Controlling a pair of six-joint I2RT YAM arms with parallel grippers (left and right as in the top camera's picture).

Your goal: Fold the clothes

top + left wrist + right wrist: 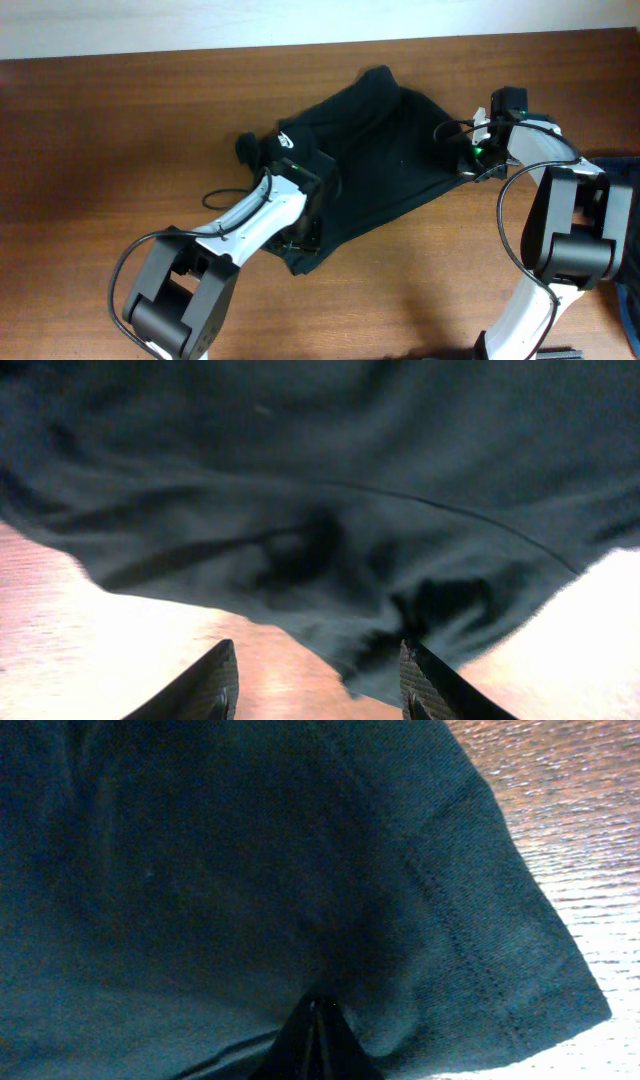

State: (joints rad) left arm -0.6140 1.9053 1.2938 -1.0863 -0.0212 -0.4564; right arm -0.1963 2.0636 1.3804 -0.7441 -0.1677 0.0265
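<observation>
2 fingers of the left gripper [315, 685] stand clearly apart in the left wrist view. Bare wood shows between them, and I see nothing clamped. The right one of these fingers [425, 685] is just under the loose hem of the black T-shirt [390, 150], maybe touching it, but I cannot tell for sure. The right gripper [315, 1040] is closed to 1 thin point, and the cloth makes small creases around this point, so I judge that it pinches a bit of the shirt near a stitched sleeve hem [520, 970]. Going outward, the overhead view shows the shirt lying on the table [120, 120], a little right of the middle and close to the far edge. The left arm reaches over the shirt's near-left part and the right arm comes to its right side. The shirt is mostly spread out, with soft ridges and a ragged outline, and 1 corner points toward the near edge. I see no flat, clean fold and no neat rectangle. In my judgement the task is at an early or middle stage: the cloth is mostly spread out, but the smoothing, the straight folds and the final tidy packet are not yet done.
</observation>
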